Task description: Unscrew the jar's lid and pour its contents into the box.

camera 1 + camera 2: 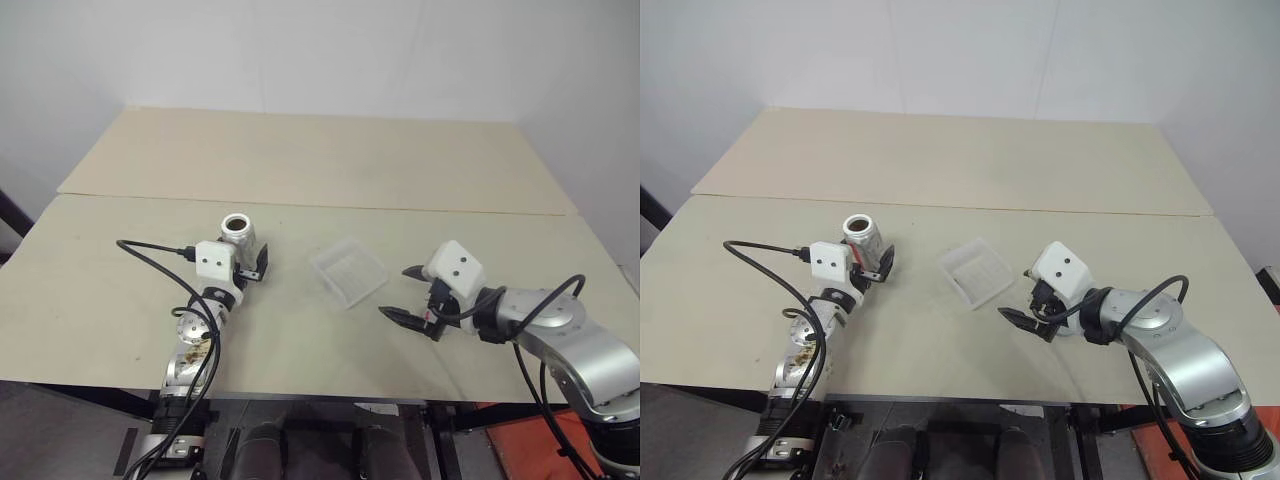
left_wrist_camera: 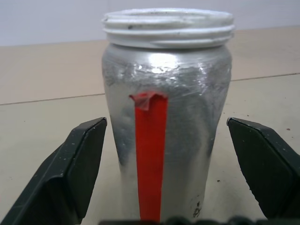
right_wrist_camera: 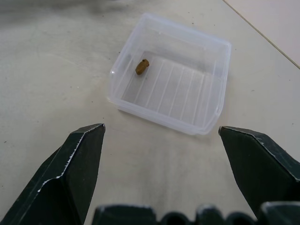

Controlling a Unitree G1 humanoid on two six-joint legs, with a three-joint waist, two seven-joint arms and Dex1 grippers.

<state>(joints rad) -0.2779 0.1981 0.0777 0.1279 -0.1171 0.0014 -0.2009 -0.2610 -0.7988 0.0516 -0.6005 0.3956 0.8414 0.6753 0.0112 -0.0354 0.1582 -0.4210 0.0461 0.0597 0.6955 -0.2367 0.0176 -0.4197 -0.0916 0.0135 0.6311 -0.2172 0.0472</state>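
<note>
Crinkled silvery foil jar (image 2: 178, 122), clear ribbed plastic box (image 3: 187, 89).

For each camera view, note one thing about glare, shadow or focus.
Left wrist view: bright glare on the jar's silvery shoulder, far table soft. Right wrist view: the box's clear walls catch light. Eye views: even light, faint shadows beneath the right gripper.

Bare worktop (image 1: 300, 160) lies behind the jar (image 1: 239, 233) and box (image 1: 348, 271). A clear lane runs between these 2. Nothing stands before the box.
</note>
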